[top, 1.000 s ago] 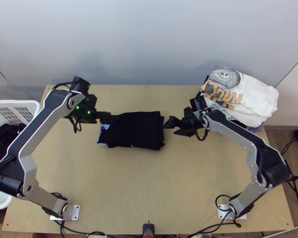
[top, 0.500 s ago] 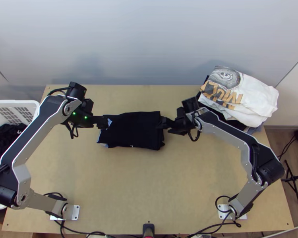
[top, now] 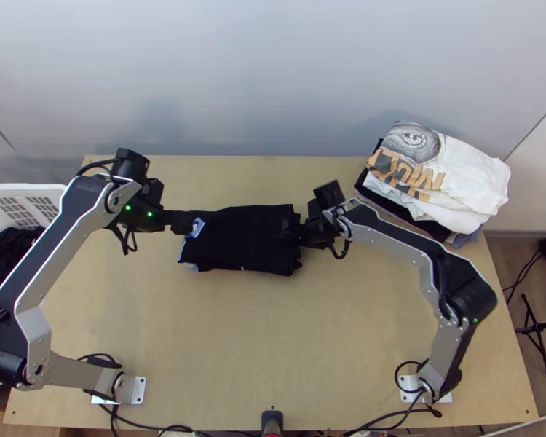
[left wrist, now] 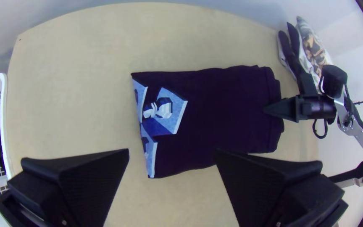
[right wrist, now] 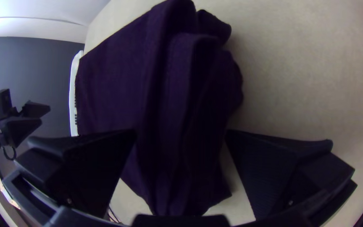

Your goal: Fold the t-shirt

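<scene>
Left gripper (left wrist: 172,150): jaws spread wide, nothing between them; it stands just off the shirt's printed end.
Right gripper (right wrist: 180,132): jaws also wide apart, over the other end of the shirt and clamped on nothing; whether a finger touches the cloth I cannot tell.
Near table (top: 273,328): bare light wood between the arms' bases and the shirt.
T-shirt (top: 236,237): mid-table between the two grippers, folded into a compact, flat rectangle. Blue-and-white print (left wrist: 167,111) shows at the end by the left gripper; at the other end the layers lie stepped and slightly uneven.
Just changed: the left gripper has drawn back from the printed end, while the right has come in from beside the shirt to above its stepped end. The shirt lies where it did.
Meaning for the task: the main folds look made; the right arm now seems set to tidy or grip the layered end, the left having given it room.
Next move: it likely calls for lowering and closing on all the layers together; catching only the upper ones could ruck the fold or pull it open.
White basket (top: 51,188): beyond the left arm, dark cloth (top: 7,255) inside.
Garment pile (top: 448,182): at the table's far right corner, a white printed piece on top.
</scene>
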Motion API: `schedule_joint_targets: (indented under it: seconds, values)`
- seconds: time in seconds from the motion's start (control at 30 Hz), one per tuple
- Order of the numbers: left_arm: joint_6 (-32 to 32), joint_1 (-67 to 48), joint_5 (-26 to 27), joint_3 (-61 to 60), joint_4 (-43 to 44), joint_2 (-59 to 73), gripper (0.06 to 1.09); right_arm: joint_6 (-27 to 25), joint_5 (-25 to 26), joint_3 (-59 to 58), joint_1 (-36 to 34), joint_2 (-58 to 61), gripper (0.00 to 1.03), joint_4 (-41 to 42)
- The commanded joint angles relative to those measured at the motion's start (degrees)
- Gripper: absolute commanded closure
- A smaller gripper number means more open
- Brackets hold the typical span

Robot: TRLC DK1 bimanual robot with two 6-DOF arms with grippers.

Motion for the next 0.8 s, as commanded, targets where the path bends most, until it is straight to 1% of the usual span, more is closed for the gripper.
schedule_joint_targets:
  seconds: [0.0, 0.07, 0.17, 0.23, 0.27, 0.37, 0.4, 0.43, 0.47, 0.53, 0.63, 0.77]
  values:
    - [1.6, 2.6, -0.1, 0.0, -1.1, -1.0, 0.10, 2.4, -3.8, 2.3, -0.3, 4.8, 0.04, 4.1]
    - [1.9, 3.2, -0.2, 0.0, -1.3, -1.5, 0.10, 4.5, -6.4, 2.9, -0.3, 5.7, 0.04, 6.2]
    - [2.6, 4.0, -0.2, 0.1, -1.3, -1.8, 0.10, 8.5, -12.9, 4.3, -0.2, 8.1, 0.04, 8.6]
    - [2.7, 4.2, -0.3, 0.5, -1.6, -1.8, 0.10, 10.7, -15.6, 5.3, 0.3, 9.5, 0.04, 9.6]
    - [2.7, 4.3, -0.3, 0.7, -1.8, -1.8, 0.10, 11.5, -16.6, 6.0, 0.9, 10.1, 0.04, 9.9]
    - [2.5, 4.4, -0.4, 0.8, -1.9, -2.0, 0.10, 12.3, -17.0, 8.5, 1.8, 11.1, 0.05, 9.9]
    - [2.5, 4.4, -0.4, 0.8, -1.9, -2.1, 0.10, 12.5, -17.0, 9.2, 2.0, 11.4, 0.08, 9.9]
    - [2.4, 4.4, -0.4, 0.8, -2.0, -2.1, 0.10, 12.6, -17.1, 9.8, 2.0, 11.5, 0.19, 9.6]
    - [2.3, 4.4, -0.4, 0.7, -2.1, -2.2, 0.10, 12.5, -17.2, 10.2, 1.9, 11.5, 0.44, 9.5]
    - [2.3, 4.6, -0.4, 0.5, -2.2, -2.4, 0.10, 12.6, -17.2, 10.3, 1.0, 11.1, 0.99, 9.4]
    - [2.2, 5.0, -0.4, 0.0, -2.2, -3.0, 0.10, 12.1, -17.2, 9.6, -0.5, 8.4, 1.00, 8.6]
    - [2.3, 5.7, -0.4, -0.7, -2.2, -3.4, 0.10, 12.4, -17.2, 10.0, -1.9, 1.6, 1.00, 7.1]
